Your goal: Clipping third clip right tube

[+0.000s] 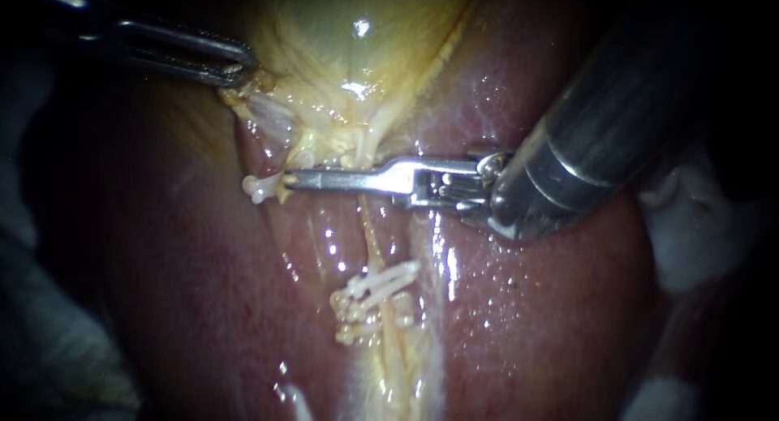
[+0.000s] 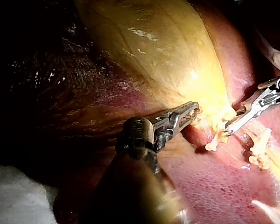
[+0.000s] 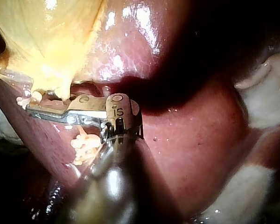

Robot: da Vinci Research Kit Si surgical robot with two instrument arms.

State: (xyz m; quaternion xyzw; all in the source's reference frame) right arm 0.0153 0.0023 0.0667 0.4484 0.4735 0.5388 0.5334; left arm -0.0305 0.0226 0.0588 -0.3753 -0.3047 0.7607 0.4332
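Observation:
My right instrument [image 1: 294,179] reaches in across the neck of the yellow gallbladder [image 1: 349,48]. Its slim jaws are apart around a tube, and a white clip [image 1: 260,186] already sits on the tissue past the tip. The part of the tube inside the jaws is hidden. Below them a pale tube [image 1: 388,340] runs down over the liver [image 1: 527,307] and carries two white clips [image 1: 373,295]. My left instrument [image 1: 235,68] has its jaws shut on the gallbladder's edge and holds it up. The left wrist view shows that grip [image 2: 189,112] and the right instrument [image 2: 231,128] beside it.
White gauze [image 1: 690,218] lies at the right beside the liver, and more gauze [image 2: 14,196] lies beside the left shaft. The right instrument's thick shaft [image 1: 600,121] covers the upper right of the field. Wet, shiny liver surrounds the tube.

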